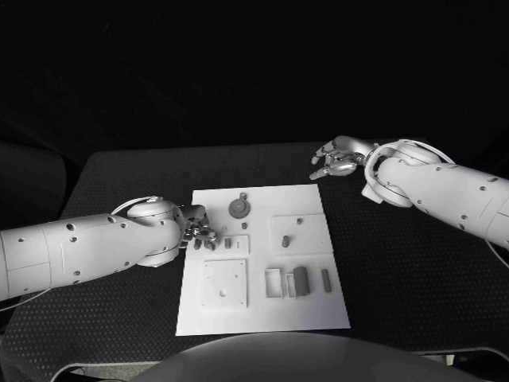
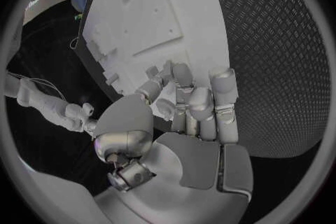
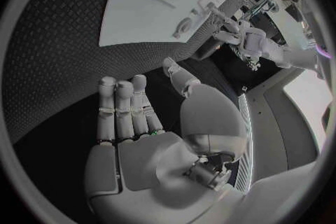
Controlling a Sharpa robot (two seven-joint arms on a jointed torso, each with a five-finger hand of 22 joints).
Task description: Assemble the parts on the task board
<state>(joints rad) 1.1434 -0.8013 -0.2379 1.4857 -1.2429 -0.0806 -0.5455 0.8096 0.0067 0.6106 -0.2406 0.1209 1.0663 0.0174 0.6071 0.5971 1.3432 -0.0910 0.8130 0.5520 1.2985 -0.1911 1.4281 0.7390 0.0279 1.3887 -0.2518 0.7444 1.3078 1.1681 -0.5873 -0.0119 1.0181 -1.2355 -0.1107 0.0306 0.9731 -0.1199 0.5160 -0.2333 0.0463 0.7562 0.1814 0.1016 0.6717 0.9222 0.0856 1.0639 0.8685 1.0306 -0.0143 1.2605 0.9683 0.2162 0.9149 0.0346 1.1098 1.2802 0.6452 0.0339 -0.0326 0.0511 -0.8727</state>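
The left robot hand [image 1: 197, 235] was nearer, its fingers curled at the left edge of the board [image 1: 215, 314] just beside a small part [image 1: 227, 241], though I could not tell if it held anything, while the open right robot hand [image 1: 337, 159] hung past the board's far right corner

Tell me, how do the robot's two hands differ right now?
The left hand is at the left edge of the task board, its fingers over the board beside small grey parts; the right hand hangs over bare black table beyond the board's far right corner. The left hand's fingers are bent toward the board, while the right hand's are spread apart and hold nothing. Both are silver hands on white arms.
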